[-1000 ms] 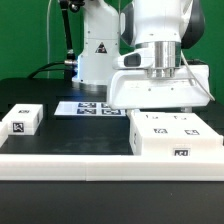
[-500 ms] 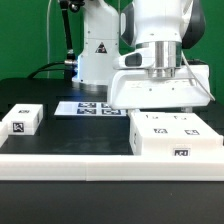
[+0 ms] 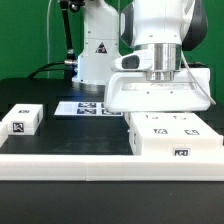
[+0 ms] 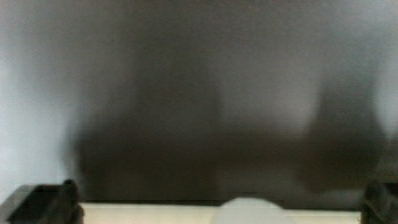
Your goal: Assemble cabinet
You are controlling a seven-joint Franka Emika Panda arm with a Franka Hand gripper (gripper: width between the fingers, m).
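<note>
I see the gripper (image 4: pixel 214 200) released, jaws spread wide, low over the table just behind the cabinet (image 3: pixel 176 136). The cabinet rests near the table's (image 3: pixel 75 130) front edge, at the exterior view's right.

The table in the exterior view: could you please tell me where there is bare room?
The black tabletop between the small white block and the cabinet, in front of the marker board, is bare. The exterior view's right is crowded: the open hand hangs by the cabinet.
</note>
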